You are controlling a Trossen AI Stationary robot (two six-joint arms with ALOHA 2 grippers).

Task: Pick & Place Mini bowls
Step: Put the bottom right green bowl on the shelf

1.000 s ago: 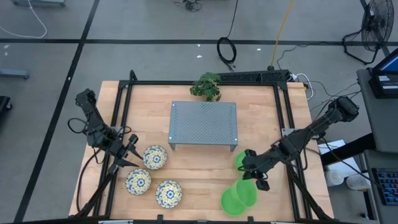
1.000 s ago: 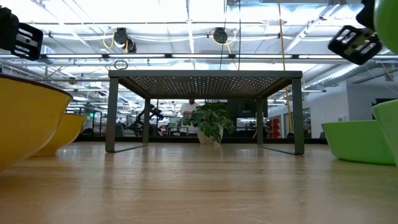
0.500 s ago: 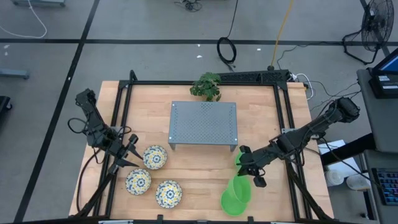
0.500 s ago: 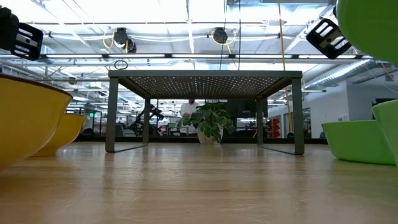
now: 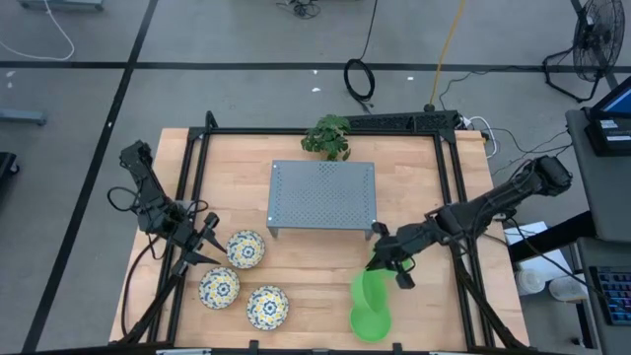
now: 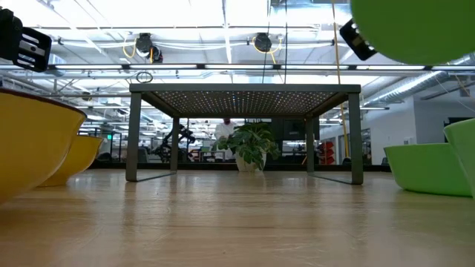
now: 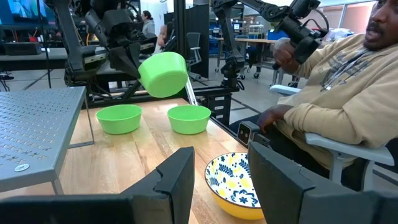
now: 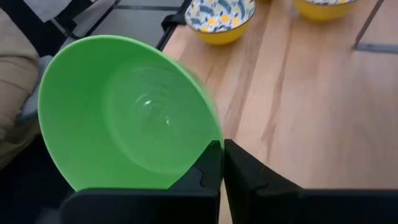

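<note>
Above the worktop (image 5: 325,266), just off the metal stand (image 5: 322,197), your right end effector (image 5: 383,258) is pinching the rim of a green bowl (image 8: 124,118), lifted and tilted. Two more green bowls (image 7: 119,118) sit on the wood below. Your left end effector (image 5: 209,242) waits spread, beside the three floral bowls (image 5: 245,248).

**A robotics lab in an open industrial hall**

Grey concrete floor (image 5: 246,39) taped in black lines, loose black cables (image 5: 359,79), exposed ceiling ducts and strip lights (image 6: 223,44) (warehouse-style), office chairs (image 7: 198,46), more dark robot arms (image 7: 273,15) behind a seated person (image 7: 348,87).
</note>
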